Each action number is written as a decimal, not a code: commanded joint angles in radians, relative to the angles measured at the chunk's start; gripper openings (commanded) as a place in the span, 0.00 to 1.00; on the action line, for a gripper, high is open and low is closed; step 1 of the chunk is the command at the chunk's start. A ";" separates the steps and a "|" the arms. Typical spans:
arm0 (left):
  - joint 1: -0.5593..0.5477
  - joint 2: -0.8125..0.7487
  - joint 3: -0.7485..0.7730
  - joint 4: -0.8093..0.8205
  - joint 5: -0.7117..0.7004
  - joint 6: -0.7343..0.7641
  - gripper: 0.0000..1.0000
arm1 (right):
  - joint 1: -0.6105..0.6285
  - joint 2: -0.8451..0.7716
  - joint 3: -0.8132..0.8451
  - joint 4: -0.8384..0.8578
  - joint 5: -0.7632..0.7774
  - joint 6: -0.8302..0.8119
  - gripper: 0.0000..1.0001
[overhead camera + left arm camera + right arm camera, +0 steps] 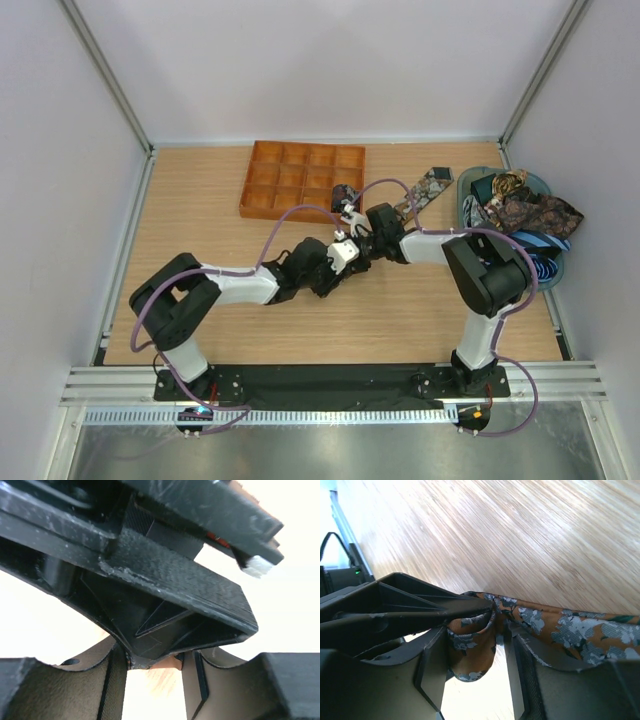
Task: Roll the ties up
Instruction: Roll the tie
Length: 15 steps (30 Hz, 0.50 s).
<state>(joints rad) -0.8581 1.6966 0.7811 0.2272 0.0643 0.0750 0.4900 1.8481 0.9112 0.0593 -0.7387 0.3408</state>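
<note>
Your paisley tie (560,625), brown-gold cloth with grey-blue blossoms, lies just off the near right corner of the orange gridded tray (290,212). Its flat strip trails away to the right. A soft curled fold of it sits between the matte black fingers of the right gripper (472,647), which stand part-way apart. You cannot tell whether they pinch it. The left gripper (154,672) meets it there, fingers narrowly apart over pale wood grain, its hold unclear. More crumpled ties (525,212) heap well right of the tray.
</note>
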 commanded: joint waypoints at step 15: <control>0.002 0.101 0.124 -0.256 -0.095 -0.050 0.26 | 0.004 -0.116 -0.075 -0.085 0.176 -0.031 0.62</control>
<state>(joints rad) -0.8658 1.7504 0.8867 0.0822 0.0540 0.0498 0.4847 1.7638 0.8700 0.0296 -0.6121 0.3313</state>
